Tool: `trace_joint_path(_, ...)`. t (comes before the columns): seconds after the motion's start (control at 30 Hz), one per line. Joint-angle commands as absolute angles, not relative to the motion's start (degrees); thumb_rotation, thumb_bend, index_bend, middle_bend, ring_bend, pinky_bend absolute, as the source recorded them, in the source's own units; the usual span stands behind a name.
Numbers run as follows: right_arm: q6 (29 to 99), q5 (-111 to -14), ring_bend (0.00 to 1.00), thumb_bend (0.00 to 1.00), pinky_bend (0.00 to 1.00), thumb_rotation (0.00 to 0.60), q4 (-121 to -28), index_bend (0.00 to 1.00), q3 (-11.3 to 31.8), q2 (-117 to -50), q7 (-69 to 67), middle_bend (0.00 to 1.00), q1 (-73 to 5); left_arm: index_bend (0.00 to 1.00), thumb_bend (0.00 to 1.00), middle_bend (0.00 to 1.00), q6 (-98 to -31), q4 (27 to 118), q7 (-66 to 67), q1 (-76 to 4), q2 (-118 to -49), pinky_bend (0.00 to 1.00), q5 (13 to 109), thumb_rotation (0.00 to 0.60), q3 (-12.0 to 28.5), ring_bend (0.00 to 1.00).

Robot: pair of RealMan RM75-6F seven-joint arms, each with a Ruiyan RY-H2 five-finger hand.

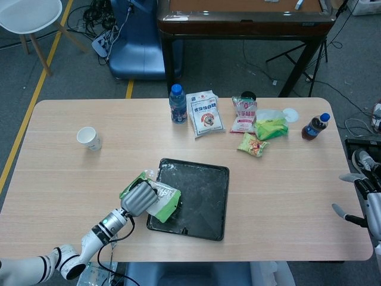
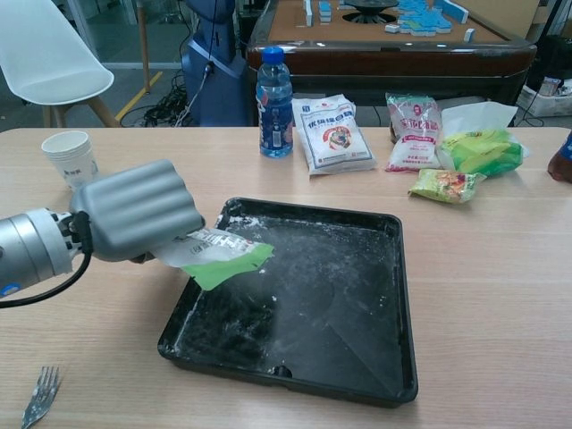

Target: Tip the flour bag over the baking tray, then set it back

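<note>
Surface [image 1: 71, 173]: wooden, fills mid-frame. Baking tray [image 2: 349, 295]: black, flour-dusted, centre of chest view. Left robot hand [image 2: 134, 210]: fingers wrapped round flour bag [image 2: 219, 255], held tipped above tray's left edge, green end lowest. Right robot hand [image 1: 366, 199]: far right edge, fingers apart, holding nothing. Advice: keep bag mouth inside rim; tilt slowly; firm hold to avoid slipping.

I am holding the flour bag [image 2: 214, 255] in the left robot hand [image 2: 134, 210], its fingers wrapped over the bag's top, the green end jutting out over the left rim of the baking tray [image 2: 393, 268]. Flour is dusting the tray's dark floor. A fork [image 2: 37, 396] is lying on the worktop [image 2: 492, 295] at lower left.
</note>
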State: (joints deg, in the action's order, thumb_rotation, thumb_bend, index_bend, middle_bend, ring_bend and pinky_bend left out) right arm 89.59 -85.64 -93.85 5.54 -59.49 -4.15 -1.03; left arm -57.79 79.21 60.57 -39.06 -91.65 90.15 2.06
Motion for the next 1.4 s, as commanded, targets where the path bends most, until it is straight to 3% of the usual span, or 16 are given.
trace_joint_path(0.03, 89.57, -85.61, 0.16, 0.16, 0.27, 0.6, -93.91, 0.33, 5.52, -59.47, -4.09, 0.31, -1.01, 0.59, 0.36, 0.74, -55.45, 77.77, 62.57, -39.16, -92.32, 0.89, 87.89, 0.6, 1.58, 0.72)
trace_joint_path(0.23, 89.55, -85.56, 0.16, 0.15, 0.27, 0.6, -93.99, 0.32, 5.46, -59.45, -3.98, 0.31, -0.94, 0.59, 0.36, 0.74, -52.89, 78.04, 66.63, -39.06, -92.68, 0.89, 83.49, 0.6, 1.31, 0.72)
trace_joint_path(0.63, 89.59, -85.45, 0.16, 0.15, 0.27, 0.6, -93.9, 0.32, 5.43, -59.55, -4.04, 0.31, -0.82, 0.59, 0.36, 0.74, -57.99, 81.37, 68.2, -38.93, -91.69, 0.89, 83.66, 0.6, 2.39, 0.72)
trace_joint_path(0.93, 89.36, -85.33, 0.16, 0.15, 0.27, 0.6, -93.94, 0.32, 5.47, -59.6, -3.98, 0.31, -0.92, 0.59, 0.36, 0.74, -57.53, 75.22, 79.09, -37.86, -97.1, 0.89, 83.68, 0.6, -1.44, 0.72)
trace_joint_path(1.2, 89.68, -85.37, 0.16, 0.15, 0.27, 0.6, -93.81, 0.32, 5.45, -59.57, -4.24, 0.31, -0.7, 0.59, 0.36, 0.74, -61.6, 78.01, 79.36, -37.49, -96.17, 0.89, 83.39, 0.6, 0.97, 0.72)
trace_joint_path(1.4, 89.8, -85.26, 0.16, 0.16, 0.27, 0.6, -93.48, 0.32, 5.42, -59.71, -4.68, 0.31, -0.53, 0.59, 0.35, 0.74, -62.81, 81.02, 72.39, -37.08, -94.53, 0.89, 81.75, 0.6, 3.04, 0.72)
